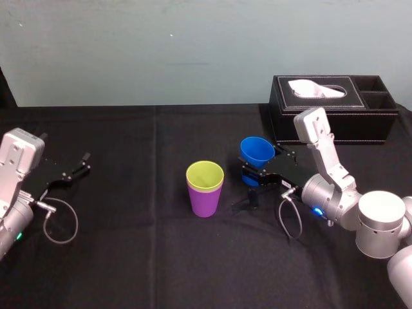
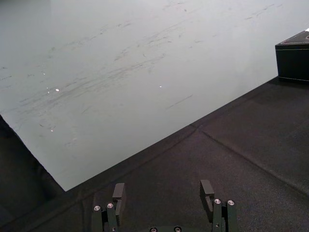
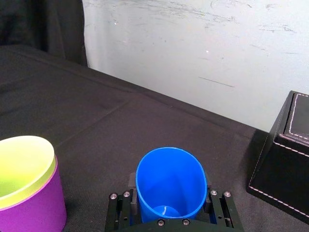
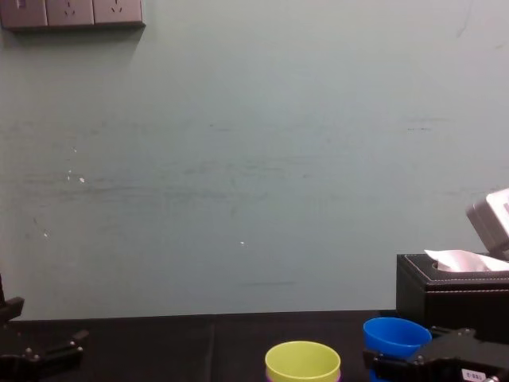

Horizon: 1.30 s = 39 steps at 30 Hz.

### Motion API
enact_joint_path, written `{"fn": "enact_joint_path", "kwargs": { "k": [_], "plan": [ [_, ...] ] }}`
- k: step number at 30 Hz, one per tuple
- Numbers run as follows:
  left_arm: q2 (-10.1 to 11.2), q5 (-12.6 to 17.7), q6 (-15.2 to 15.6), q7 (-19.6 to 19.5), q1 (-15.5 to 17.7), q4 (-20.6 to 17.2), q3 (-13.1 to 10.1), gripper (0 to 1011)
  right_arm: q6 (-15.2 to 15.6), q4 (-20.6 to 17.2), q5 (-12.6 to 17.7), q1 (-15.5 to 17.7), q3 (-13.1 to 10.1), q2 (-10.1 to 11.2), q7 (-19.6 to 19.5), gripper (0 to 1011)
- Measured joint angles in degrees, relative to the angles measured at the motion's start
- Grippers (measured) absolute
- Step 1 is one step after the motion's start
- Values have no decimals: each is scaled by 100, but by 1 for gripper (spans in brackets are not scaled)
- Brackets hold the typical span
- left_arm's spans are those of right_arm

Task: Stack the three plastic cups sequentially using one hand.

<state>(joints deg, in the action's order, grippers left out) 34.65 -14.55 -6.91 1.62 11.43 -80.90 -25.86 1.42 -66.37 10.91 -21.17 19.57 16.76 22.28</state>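
Observation:
The yellow-green cup [image 1: 205, 174] sits nested inside the purple cup [image 1: 206, 203], upright at the middle of the black table. Just to their right, the blue cup [image 1: 257, 150] leans slightly between the fingers of my right gripper [image 1: 259, 168]. In the right wrist view both fingers press against the sides of the blue cup [image 3: 169, 183], with the purple and yellow-green pair [image 3: 29, 203] beside it. My left gripper [image 1: 80, 162] rests at the far left, open and holding nothing, as the left wrist view [image 2: 164, 191] confirms.
A black leather tissue box [image 1: 335, 106] stands at the back right, just behind my right arm. The black cloth [image 1: 129, 212] covers the table, and a pale wall closes off the far edge.

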Motion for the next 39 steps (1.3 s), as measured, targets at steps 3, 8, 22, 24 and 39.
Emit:
{"fn": "enact_joint_path", "kwargs": {
  "k": [3, 8, 22, 24, 39],
  "plan": [
    [0, 0, 0, 0, 0, 0, 0, 1010, 1, 0, 0, 0, 0, 0, 0, 734],
    [0, 0, 0, 0, 0, 0, 0, 1010, 3, 0, 0, 0, 0, 0, 0, 734],
    [0, 0, 0, 0, 0, 0, 0, 1010, 266, -1147, 89, 479, -192, 339, -52, 734],
    [0, 0, 0, 0, 0, 0, 0, 1010, 340, -1308, 95, 532, -213, 393, -57, 735],
    [0, 0, 0, 0, 0, 0, 0, 1010, 1056, -2464, 312, 784, -255, 811, 69, 734]
  ]
}}
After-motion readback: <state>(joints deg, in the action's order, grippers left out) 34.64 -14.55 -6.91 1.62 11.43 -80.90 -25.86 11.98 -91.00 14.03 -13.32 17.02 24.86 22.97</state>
